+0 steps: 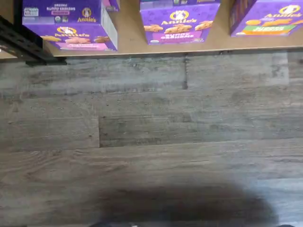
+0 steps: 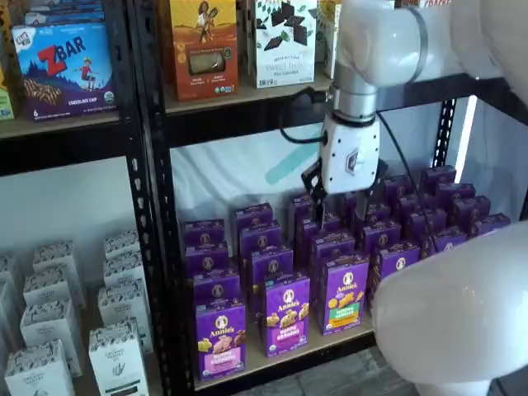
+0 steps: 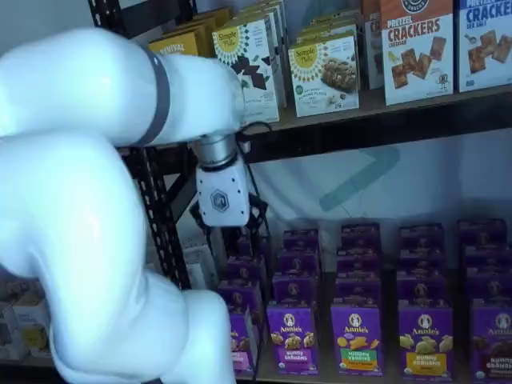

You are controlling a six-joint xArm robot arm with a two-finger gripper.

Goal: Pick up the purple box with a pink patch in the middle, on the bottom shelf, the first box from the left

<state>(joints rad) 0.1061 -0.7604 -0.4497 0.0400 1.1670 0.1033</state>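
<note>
1. Arm (image 2: 388, 41): white; in both shelf views it reaches in from above, its last link pointing straight down in front of the rack.
2. Gripper (image 2: 338, 210): white body with black fingers, hanging over the floor in front of the rows of purple boxes, well clear of them. The fingers are apart. Nothing is held.
3. Purple box (image 2: 220, 338): upright, pink patch on its lower front, at the front left end of the bottom shelf (image 2: 280, 363), close to the black upright (image 2: 157, 247).
4. Neighbours: another pink-patch carton (image 2: 287, 313) just beside it, then a green-patch carton (image 2: 345, 294).
5. Wrist view: the purple box (image 1: 71, 26) stands on the shelf board above grey plank floor (image 1: 151, 142).
</note>
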